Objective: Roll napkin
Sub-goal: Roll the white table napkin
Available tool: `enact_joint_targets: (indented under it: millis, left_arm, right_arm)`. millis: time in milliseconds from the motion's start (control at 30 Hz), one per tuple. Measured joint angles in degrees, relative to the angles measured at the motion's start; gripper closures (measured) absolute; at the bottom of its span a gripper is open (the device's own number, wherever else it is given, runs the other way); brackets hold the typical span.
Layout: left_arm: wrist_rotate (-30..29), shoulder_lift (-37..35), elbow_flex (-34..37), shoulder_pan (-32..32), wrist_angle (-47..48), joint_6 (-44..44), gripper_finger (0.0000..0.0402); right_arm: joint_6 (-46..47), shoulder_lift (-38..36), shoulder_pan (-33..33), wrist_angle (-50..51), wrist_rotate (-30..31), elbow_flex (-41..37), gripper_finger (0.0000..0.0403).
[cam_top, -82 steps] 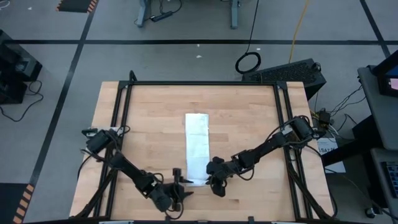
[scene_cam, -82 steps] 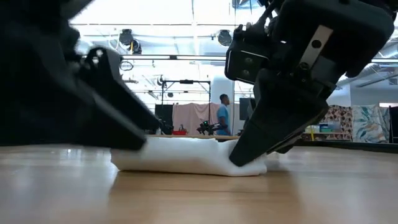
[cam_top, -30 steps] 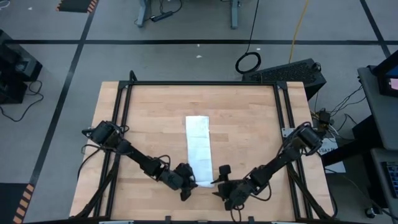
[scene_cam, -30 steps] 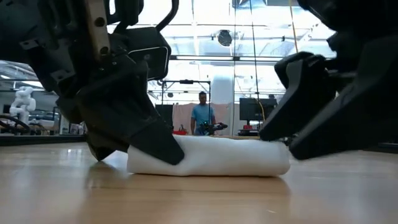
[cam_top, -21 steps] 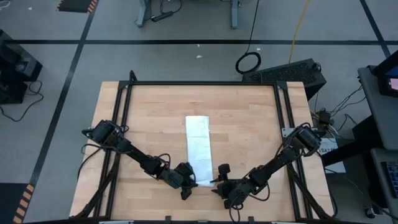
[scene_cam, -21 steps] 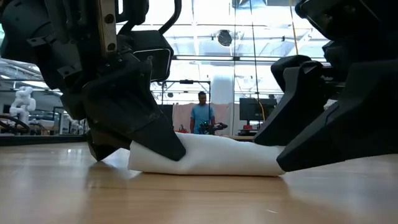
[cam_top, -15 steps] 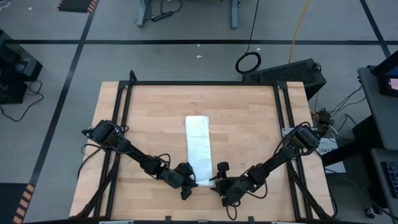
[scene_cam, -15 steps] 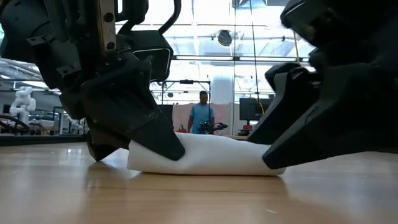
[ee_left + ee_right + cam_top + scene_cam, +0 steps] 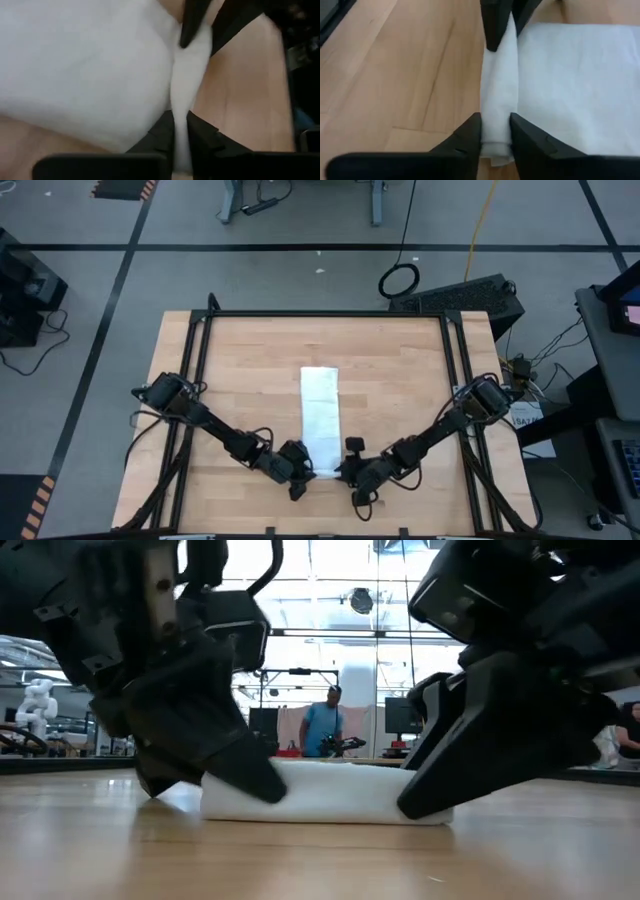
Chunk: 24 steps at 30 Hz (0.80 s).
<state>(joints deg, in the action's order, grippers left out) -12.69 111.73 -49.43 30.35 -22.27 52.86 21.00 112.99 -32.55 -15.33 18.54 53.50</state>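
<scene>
The white napkin [image 9: 320, 405] lies as a long strip on the wooden table [image 9: 240, 380], running from the middle toward the near edge. Its near end is wound into a short roll [image 9: 330, 802] that rests on the wood. My left gripper [image 9: 304, 474] is at the roll's left end and my right gripper [image 9: 346, 472] at its right end. Each is shut on its end. In the low view, both grippers [image 9: 250, 780] [image 9: 425, 798] slant down onto the roll's ends. My left gripper pinches the roll's left end [image 9: 181, 122] between its two fingers [image 9: 162, 136]. It comes in low from the table's left, pointing along the roll. The roll lies on the table. My right gripper pinches the roll's right end [image 9: 496, 120] between its two fingers [image 9: 470, 132], one on each side of the roll. It comes in low from the table's right, along the roll. The roll stays on the wood, and the flat cloth [image 9: 580, 75] spreads beyond it.
A black metal frame [image 9: 330, 314] runs along the table's far and side edges. Bare wood lies left and right of the strip. In the low view a person stands far off in the room behind the table.
My right gripper has moved toward the table's left, in over the roll's right end. My left gripper has stayed at the left end. The roll has kept its place on the table.
</scene>
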Motion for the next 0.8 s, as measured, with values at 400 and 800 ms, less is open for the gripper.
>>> enact_joint_targets:
  millis: [400,800]
  left_arm:
    - [-15.08,-8.27,-0.15,5.63,7.62,-18.12,0.0222]
    - [-26.62,0.2,-1.24,11.41,-3.99,-43.02,0.0151]
  right_arm:
    - [7.94,-0.11,1.45,0.15,-3.13,0.0,0.0371]
    - [14.64,-0.15,8.1,0.12,-18.18,0.0,0.0367]
